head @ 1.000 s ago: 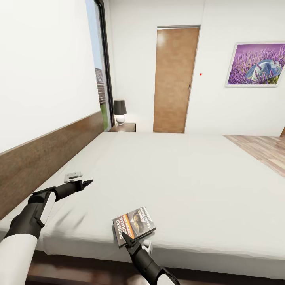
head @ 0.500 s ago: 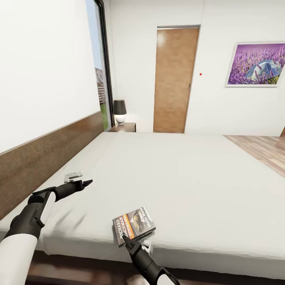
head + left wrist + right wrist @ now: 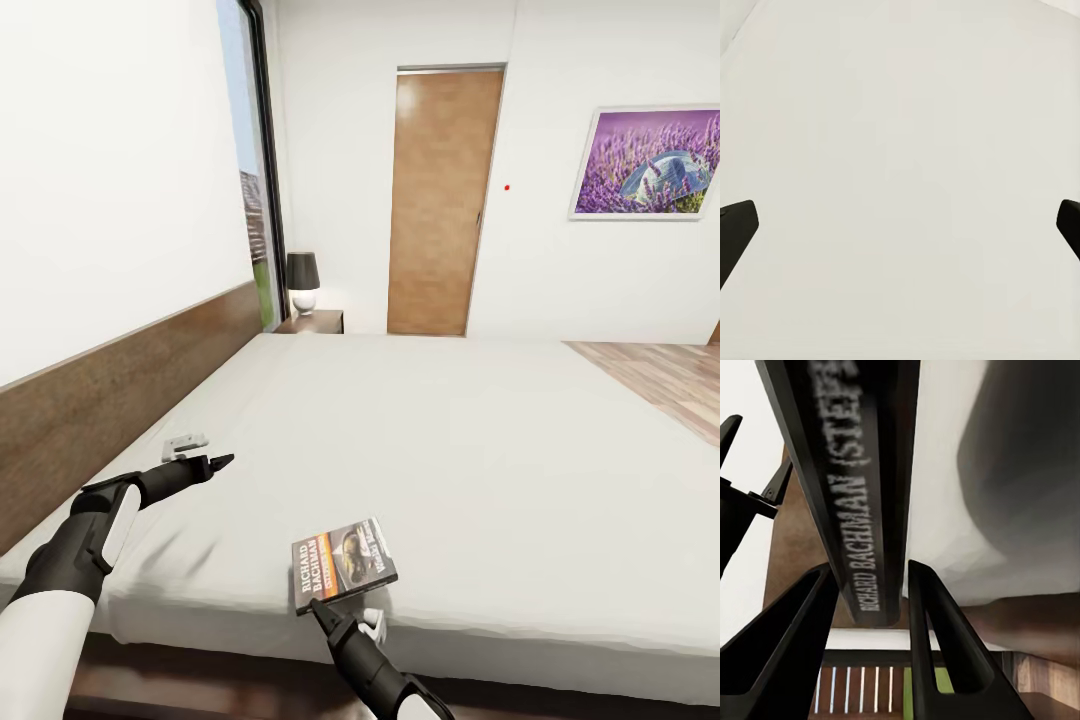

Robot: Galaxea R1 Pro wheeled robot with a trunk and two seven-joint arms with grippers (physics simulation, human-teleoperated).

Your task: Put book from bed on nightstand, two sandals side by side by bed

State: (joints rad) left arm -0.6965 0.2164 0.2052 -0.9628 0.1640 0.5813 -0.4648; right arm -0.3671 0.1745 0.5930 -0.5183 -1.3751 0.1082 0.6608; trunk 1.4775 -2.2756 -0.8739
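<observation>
The book (image 3: 343, 565), dark-covered with an orange band and white "RICHARD BACHMAN" lettering, is raised a little off the near edge of the bed (image 3: 450, 440) and tilted. My right gripper (image 3: 320, 612) is shut on its near edge. In the right wrist view the spine (image 3: 862, 510) runs between the two fingers (image 3: 787, 652). Over the mattress near the headboard, my left gripper (image 3: 222, 460) hovers open and empty, its fingertips (image 3: 735, 225) far apart. A nightstand (image 3: 315, 322) stands at the bed's far corner. The sandals are out of view.
A black-shaded lamp (image 3: 303, 282) sits on the nightstand. A small grey part of my left gripper shows by the dark headboard (image 3: 120, 400). Behind are a brown door (image 3: 440, 200), a tall window (image 3: 255, 180) and a lavender picture (image 3: 645, 162). Wood floor (image 3: 660, 375) shows at right.
The book has come up off the mattress edge and tilted, held in my right gripper. The left arm has not moved.
</observation>
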